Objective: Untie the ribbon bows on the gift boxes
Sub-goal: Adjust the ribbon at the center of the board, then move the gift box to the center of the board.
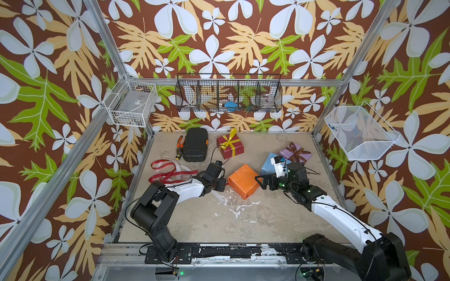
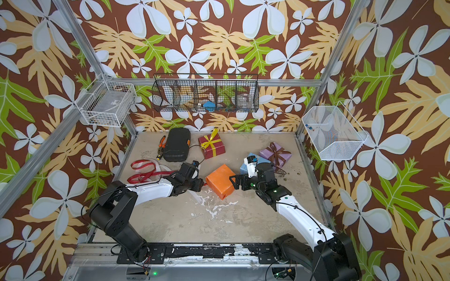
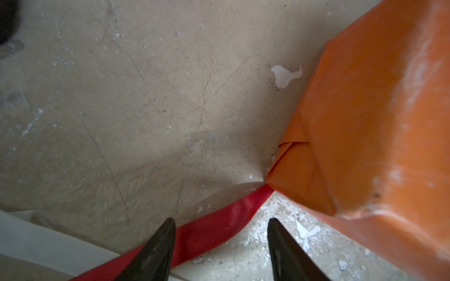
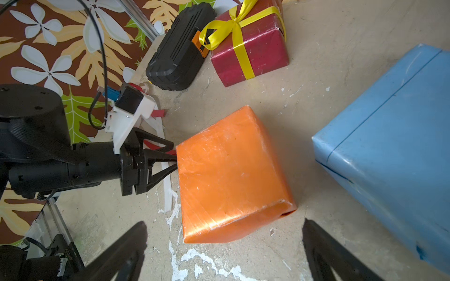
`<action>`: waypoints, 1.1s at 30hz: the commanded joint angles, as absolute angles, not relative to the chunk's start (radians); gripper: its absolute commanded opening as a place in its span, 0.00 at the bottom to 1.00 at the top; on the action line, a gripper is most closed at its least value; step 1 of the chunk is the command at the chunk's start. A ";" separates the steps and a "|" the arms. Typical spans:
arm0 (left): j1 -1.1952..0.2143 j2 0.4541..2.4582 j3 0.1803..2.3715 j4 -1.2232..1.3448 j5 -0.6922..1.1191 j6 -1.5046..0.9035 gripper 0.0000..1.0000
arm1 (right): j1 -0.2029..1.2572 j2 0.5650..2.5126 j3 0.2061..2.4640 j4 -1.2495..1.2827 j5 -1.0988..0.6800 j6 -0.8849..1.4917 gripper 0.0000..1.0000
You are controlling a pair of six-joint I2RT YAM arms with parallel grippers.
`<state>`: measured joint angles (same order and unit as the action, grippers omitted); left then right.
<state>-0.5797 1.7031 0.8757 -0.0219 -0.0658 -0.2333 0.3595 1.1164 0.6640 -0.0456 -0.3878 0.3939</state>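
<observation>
The orange gift box [image 1: 243, 181] lies bare mid-table, between my two grippers. A loose red ribbon [image 3: 219, 226] runs out from under its corner and passes between the fingers of my open left gripper [image 3: 220, 220], close to one fingertip [image 3: 168, 231]. The rest of the red ribbon [image 1: 168, 172] is piled on a white ribbon [image 1: 181, 167] at the left. My right gripper [image 4: 225, 222] stands wide open just short of the box's other end. The dark red box [image 1: 230, 146] keeps its yellow bow [image 1: 230, 140]. The lilac box [image 1: 295, 153] keeps a brown bow. The light blue box [image 4: 389, 146] is bare.
A black tool case [image 1: 195, 144] and orange-handled pliers [image 1: 179, 143] lie at the back left. Wire baskets hang on the left wall [image 1: 130, 105], back wall [image 1: 229, 93] and right wall [image 1: 360, 132]. Aluminium frame posts edge the table.
</observation>
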 commanded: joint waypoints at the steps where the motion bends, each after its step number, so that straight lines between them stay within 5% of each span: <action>1: -0.580 1.743 0.900 -0.012 -0.108 -0.199 0.56 | 0.360 1.117 0.666 -0.061 -0.378 0.400 1.00; 4: -0.581 1.778 0.909 -0.025 -0.099 -0.198 0.46 | 0.360 1.109 0.669 -0.066 -0.373 0.402 1.00; 9: -0.581 1.781 0.876 -0.013 -0.062 -0.211 0.00 | 0.372 1.095 0.672 -0.075 -0.360 0.389 1.00; 12: -0.579 1.727 0.827 0.013 -0.079 -0.229 0.00 | 0.431 1.100 0.674 -0.083 -0.331 0.380 0.96; 19: -0.552 1.580 0.732 0.046 -0.116 -0.285 0.00 | 0.601 1.134 0.692 -0.095 -0.279 0.404 0.63; 33: -0.284 1.391 0.422 0.276 0.037 -0.462 0.00 | 0.836 1.429 0.719 0.015 -0.088 0.402 0.62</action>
